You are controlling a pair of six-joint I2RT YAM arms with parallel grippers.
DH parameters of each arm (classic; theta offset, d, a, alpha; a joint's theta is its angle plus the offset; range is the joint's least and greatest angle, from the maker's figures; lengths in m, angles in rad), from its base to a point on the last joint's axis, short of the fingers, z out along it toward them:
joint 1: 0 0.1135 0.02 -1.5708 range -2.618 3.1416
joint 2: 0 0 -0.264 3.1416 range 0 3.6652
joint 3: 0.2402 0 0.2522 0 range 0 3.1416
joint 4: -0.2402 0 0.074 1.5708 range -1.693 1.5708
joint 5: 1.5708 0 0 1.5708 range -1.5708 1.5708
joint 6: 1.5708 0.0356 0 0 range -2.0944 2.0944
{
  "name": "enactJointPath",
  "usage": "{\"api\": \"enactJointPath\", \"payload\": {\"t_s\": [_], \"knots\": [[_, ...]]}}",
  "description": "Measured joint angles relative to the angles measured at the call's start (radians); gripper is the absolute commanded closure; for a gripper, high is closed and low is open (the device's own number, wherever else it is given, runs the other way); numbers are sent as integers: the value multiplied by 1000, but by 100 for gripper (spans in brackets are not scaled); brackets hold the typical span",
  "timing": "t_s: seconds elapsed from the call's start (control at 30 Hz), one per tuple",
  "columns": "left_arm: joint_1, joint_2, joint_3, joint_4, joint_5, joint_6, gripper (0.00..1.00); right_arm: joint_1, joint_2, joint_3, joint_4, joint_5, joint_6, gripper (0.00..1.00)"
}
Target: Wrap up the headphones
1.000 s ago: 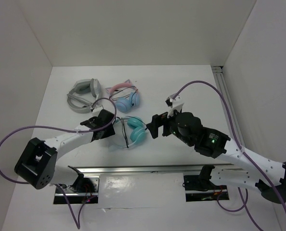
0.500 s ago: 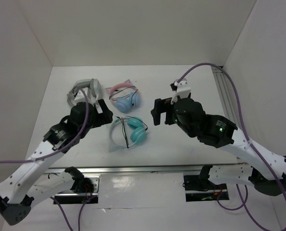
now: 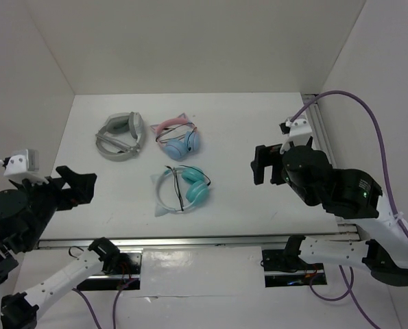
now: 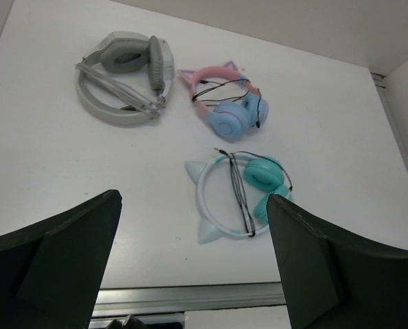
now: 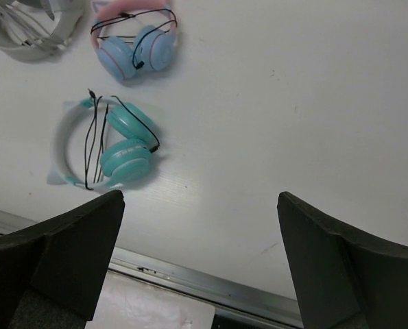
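Headphones (image 3: 182, 189) lie flat on the tabletop (image 3: 258, 116), around the middle and a bit to the near side. The teal cups are on the right, the whitish band on the left. The thin black cable (image 4: 236, 188) crosses the band in a few loops and runs round the cups. It looks mostly wound to me, with the plug end poking out at the far side. The pink pair (image 3: 178, 136) is just beyond, the grey pair (image 3: 121, 136) far left.

Left gripper (image 3: 73, 182) is at the near left, right gripper (image 3: 260, 166) at the right. Both are well apart from the headphones, jaws spread wide, holding nothing.

My handling guess:
- **Body:** light plastic with a springy band, likely to slide if I nudge it.
- **Cable:** limp and thin, easy to snag or lose from a pinch.
- **Hold:** I'd pin the band or a cup with one arm and pinch the cable near the plug with the other.
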Motion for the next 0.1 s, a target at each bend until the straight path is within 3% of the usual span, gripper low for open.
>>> {"api": "enactJointPath", "payload": {"t_s": [0.1], "knots": [[0, -40, -14, -72, -14, 0, 0, 0, -11, 19, -40, 1, 2, 0]]}}
